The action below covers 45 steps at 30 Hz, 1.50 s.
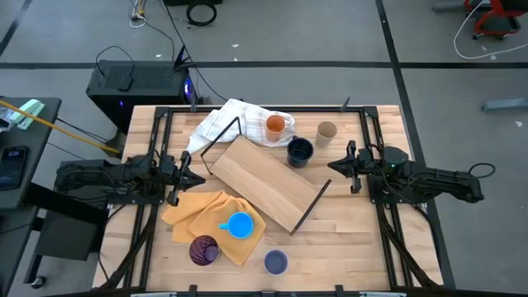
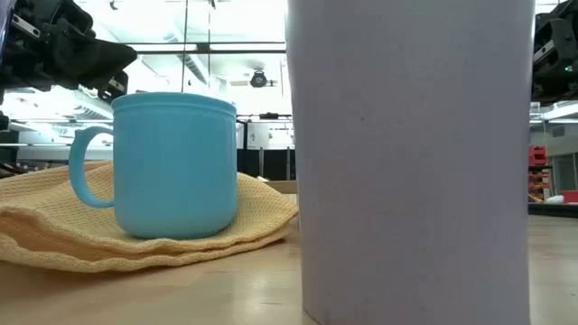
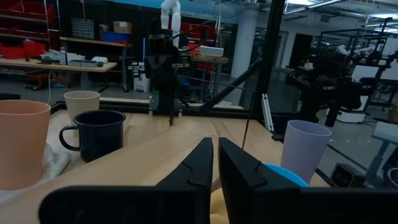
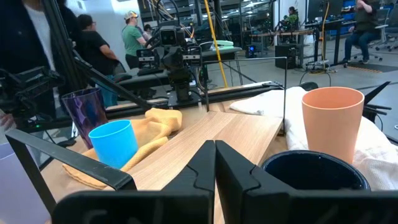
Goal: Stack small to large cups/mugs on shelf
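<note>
The light-wood slatted surface (image 1: pixel 363 247) is carrying everything. The large rectangular light-wood shelf (image 1: pixel 264 181) on its thin black wire frame is lying diagonally mid-surface, bare. A white checked cloth (image 1: pixel 227 120) is holding the orange cup (image 1: pixel 275 125); the dark navy mug (image 1: pixel 299 152) and the tan cup (image 1: pixel 327 131) are sitting beside it. A yellow-orange cloth (image 1: pixel 194 213) is holding the bright blue handled mug (image 1: pixel 239 224) and dark purple cup (image 1: pixel 204 250), with the pale lavender cup (image 1: pixel 275 262) nearby. The left hand (image 1: pixel 200 167) and the right hand (image 1: pixel 332 165) are hovering closed and empty at opposite sides.
</note>
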Motion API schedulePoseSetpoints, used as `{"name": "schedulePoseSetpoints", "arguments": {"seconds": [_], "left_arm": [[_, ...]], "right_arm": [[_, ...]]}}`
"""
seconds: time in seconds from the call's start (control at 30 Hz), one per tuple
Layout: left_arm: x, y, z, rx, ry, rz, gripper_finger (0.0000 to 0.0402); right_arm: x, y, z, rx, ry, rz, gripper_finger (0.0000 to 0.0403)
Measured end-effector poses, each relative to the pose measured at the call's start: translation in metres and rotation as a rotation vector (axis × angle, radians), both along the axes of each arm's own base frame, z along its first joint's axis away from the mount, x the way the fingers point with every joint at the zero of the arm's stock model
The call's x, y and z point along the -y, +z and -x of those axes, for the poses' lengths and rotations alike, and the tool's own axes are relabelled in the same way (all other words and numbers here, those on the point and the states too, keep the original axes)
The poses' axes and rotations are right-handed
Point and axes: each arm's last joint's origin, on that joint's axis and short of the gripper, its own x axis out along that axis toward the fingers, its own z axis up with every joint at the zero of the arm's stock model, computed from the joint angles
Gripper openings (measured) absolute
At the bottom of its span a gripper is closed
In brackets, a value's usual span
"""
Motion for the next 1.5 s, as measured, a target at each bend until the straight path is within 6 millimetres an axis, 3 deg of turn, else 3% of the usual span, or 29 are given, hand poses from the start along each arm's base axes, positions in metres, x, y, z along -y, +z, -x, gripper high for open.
{"name": "schedulePoseSetpoints", "arguments": {"seconds": [1.13,1.5], "left_arm": [[0.0,0.0,0.0,0.0,0.0,0.0,0.0023],[0.0,0.0,0.0,0.0,0.0,0.0,0.0036]], "right_arm": [[0.0,0.0,0.0,0.0,0.0,0.0,0.0016],[0.0,0.0,0.0,0.0,0.0,0.0,0.0016]]}}
